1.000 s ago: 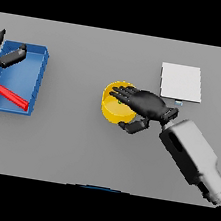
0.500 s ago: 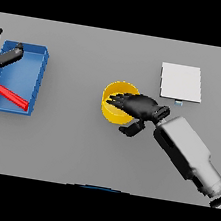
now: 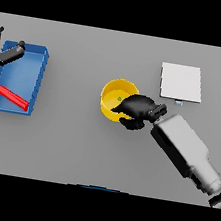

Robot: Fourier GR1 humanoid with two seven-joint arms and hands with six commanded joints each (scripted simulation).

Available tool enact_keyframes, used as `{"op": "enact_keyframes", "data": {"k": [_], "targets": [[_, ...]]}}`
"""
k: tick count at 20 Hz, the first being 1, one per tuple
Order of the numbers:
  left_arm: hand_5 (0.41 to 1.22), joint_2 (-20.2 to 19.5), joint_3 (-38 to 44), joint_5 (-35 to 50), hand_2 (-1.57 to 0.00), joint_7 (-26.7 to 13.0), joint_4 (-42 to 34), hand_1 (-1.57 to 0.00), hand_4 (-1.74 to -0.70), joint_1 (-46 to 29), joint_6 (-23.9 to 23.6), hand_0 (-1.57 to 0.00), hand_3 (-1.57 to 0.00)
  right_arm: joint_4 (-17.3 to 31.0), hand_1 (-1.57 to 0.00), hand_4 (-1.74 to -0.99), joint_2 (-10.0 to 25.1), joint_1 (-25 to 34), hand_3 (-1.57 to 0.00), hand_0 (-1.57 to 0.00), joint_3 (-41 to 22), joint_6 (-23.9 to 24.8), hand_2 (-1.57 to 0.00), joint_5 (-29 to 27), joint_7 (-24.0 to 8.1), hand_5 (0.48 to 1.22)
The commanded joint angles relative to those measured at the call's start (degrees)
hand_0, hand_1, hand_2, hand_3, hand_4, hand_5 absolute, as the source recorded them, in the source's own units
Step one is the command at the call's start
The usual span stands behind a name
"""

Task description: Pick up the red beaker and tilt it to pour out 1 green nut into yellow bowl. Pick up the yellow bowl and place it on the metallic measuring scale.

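Two containers and one flat plate are spread over the grey table (image 3: 101,151), which fills the view. At nine o'clock a blue tray (image 3: 39,78) is set, with a red beaker (image 3: 12,97) lying on its side along the tray's floor, apparently put aside there. The metallic measuring scale (image 3: 181,82) is seen at about two o'clock as a pale square plate with nothing on it, well apart from the tray. The yellow bowl (image 3: 114,90) is placed near the centre, between tray and scale and nearer the scale; a small green speck, judged to be the nut (image 3: 119,99), is seen inside it, so the pour is judged done. The right hand (image 3: 139,110) is brought in from four o'clock, and its fingers are curled over the bowl's rim at the side facing the scale, clamped on the wall, presumably so the bowl can be lifted and carried toward two o'clock. The left hand (image 3: 5,55) is shown at the view's edge at nine o'clock, above the tray's far corner, its fingers spread and nothing held.
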State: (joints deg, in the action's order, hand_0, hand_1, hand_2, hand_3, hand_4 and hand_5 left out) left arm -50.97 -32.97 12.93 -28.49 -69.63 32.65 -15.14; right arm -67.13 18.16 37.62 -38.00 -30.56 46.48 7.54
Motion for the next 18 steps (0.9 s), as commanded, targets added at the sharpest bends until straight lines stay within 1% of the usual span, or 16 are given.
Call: {"op": "enact_keyframes", "data": {"k": [1,2,4,5,6,7,9,10,13,14,15,16,18], "targets": [[0.727,-0.5,0.2,0.1,0.00,0.2,-0.3,0.00,-0.80,-0.2,0.1,0.00,0.00,0.8,-0.99,-1.571,0.1,0.4,-0.69,-1.03,-0.3,-0.5,-0.97,-0.2,0.9,1.090],[0.728,-0.7,0.1,0.1,0.00,0.3,-0.3,0.00,-0.80,-0.5,0.2,0.00,0.00,0.9,-1.11,-1.604,0.1,0.6,-0.87,-1.14,-0.3,-1.6,-1.09,-0.8,0.7,1.116],[0.727,-0.7,-0.3,-0.1,0.00,-0.5,-1.1,0.00,-0.80,-0.3,0.2,0.00,0.00,0.0,-1.27,-1.649,0.7,0.3,-1.02,-1.29,-0.2,-2.4,-1.26,-1.4,0.5,1.154],[0.726,-1.2,0.0,0.0,0.00,-0.3,-1.3,0.00,-0.80,-0.4,0.2,0.00,0.00,0.1,-1.33,-1.667,1.3,0.1,-1.09,-1.35,0.0,-1.9,-1.28,-1.7,1.6,1.167],[0.725,-1.2,0.1,0.3,0.00,0.4,-1.5,0.00,-0.80,-1.1,0.0,0.00,0.00,0.1,-1.38,-1.682,1.3,0.0,-1.14,-1.39,0.0,-1.6,-1.31,-1.9,1.7,1.178],[0.726,-1.3,0.1,0.3,0.00,0.0,-1.9,0.00,-0.80,-0.9,0.0,0.00,0.00,-0.6,-1.42,-1.694,1.4,-0.3,-1.16,-1.43,-0.2,-1.8,-1.35,-1.9,0.6,1.187],[0.724,-1.1,0.0,0.4,0.00,-0.6,-2.1,0.00,-0.81,-0.9,-0.2,0.00,0.00,-0.8,-1.47,-1.711,1.7,0.0,-1.18,-1.48,-0.1,-1.6,-1.42,-2.1,0.6,1.199],[0.725,-1.0,0.0,0.3,0.00,-0.3,-1.8,0.00,-0.81,-0.6,-0.2,0.00,0.00,-0.9,-1.49,-1.717,1.4,0.7,-1.18,-1.50,0.1,-1.9,-1.45,-2.2,-0.1,1.203],[0.724,-1.6,-0.1,0.1,0.00,-0.5,-2.2,0.00,-0.80,-1.1,-0.2,0.00,0.00,-5.3,-1.53,-1.729,3.3,0.3,-1.19,-1.53,1.6,-3.9,-1.49,-4.4,-0.6,1.212],[0.723,-1.6,-0.1,0.0,0.00,-0.5,-2.4,0.00,-0.80,-1.2,-0.5,0.00,0.00,-6.1,-1.54,-1.731,4.0,0.5,-1.27,-1.54,1.9,-4.4,-1.47,-4.6,-0.9,1.214],[0.723,-1.5,-0.2,-0.2,0.00,-0.5,-2.2,0.00,-0.80,-1.1,-0.5,0.00,0.00,-7.5,-1.55,-1.732,4.7,0.5,-1.33,-1.55,2.3,-5.2,-1.49,-5.0,-1.5,1.215],[0.721,-1.3,-0.3,-0.4,0.00,-0.5,-2.0,0.00,-0.80,-0.8,-0.4,0.00,0.00,-8.8,-1.55,-1.731,6.2,1.3,-1.38,-1.55,3.0,-6.2,-1.51,-5.4,-1.4,1.216],[0.719,-1.8,-0.2,-0.1,0.00,-1.0,-2.6,0.00,-0.80,-0.4,0.1,0.00,0.00,-11.6,-1.56,-1.728,7.0,2.3,-1.35,-1.56,4.4,-7.7,-1.53,-6.3,-4.3,1.218]]}}
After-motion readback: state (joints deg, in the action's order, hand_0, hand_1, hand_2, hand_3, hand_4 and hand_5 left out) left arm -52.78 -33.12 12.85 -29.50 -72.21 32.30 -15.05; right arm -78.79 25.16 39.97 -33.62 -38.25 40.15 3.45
